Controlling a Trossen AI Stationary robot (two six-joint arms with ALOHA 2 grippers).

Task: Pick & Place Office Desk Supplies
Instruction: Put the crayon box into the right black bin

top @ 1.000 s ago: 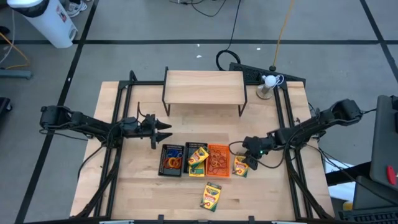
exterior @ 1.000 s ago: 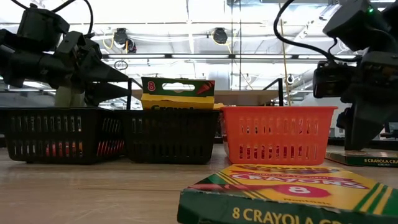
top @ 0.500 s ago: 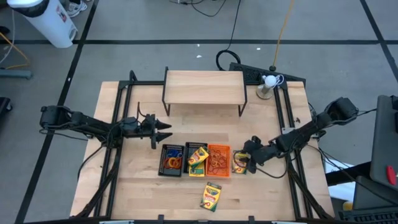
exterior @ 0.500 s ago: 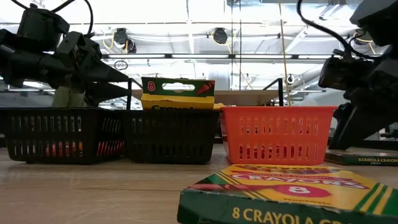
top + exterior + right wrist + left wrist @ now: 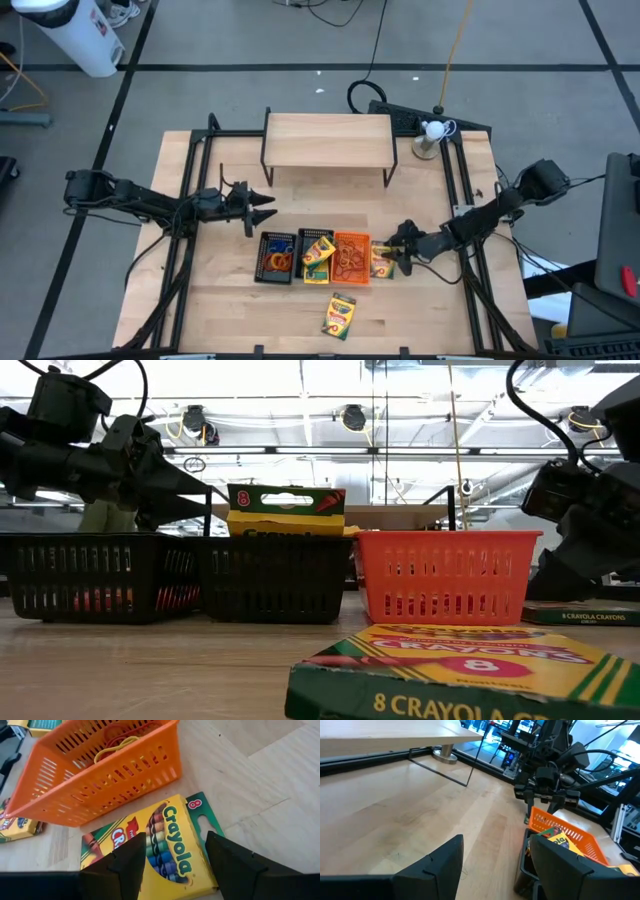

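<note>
Three mesh trays stand in a row: black [image 5: 275,257], black [image 5: 315,256] with a crayon box [image 5: 318,250] standing in it, and orange [image 5: 351,257] with rubber bands [image 5: 117,737] inside. A second crayon box [image 5: 165,840] lies flat on the table just right of the orange tray. My right gripper [image 5: 393,250] is open and tipped down close over it, one finger over each side of its face. A third crayon box [image 5: 339,314] lies nearer the front edge. My left gripper [image 5: 268,205] waits open, level, left of and beyond the trays.
A light wooden shelf on black legs [image 5: 328,140] stands at the back. A small white ball on a stand [image 5: 432,130] sits at the back right. Black frame rails [image 5: 190,190] run along both sides of the table. Bare wood lies between the shelf and the trays.
My right gripper has come down toward the crayon box beside the orange tray, shifting slightly toward the tray, and has tipped its fingers up, less steeply downward. Its finger gap looks the same. The crayon box beside the orange tray has shifted toward the tray and turned a little; the other boxes and the trays have stayed put.
</note>
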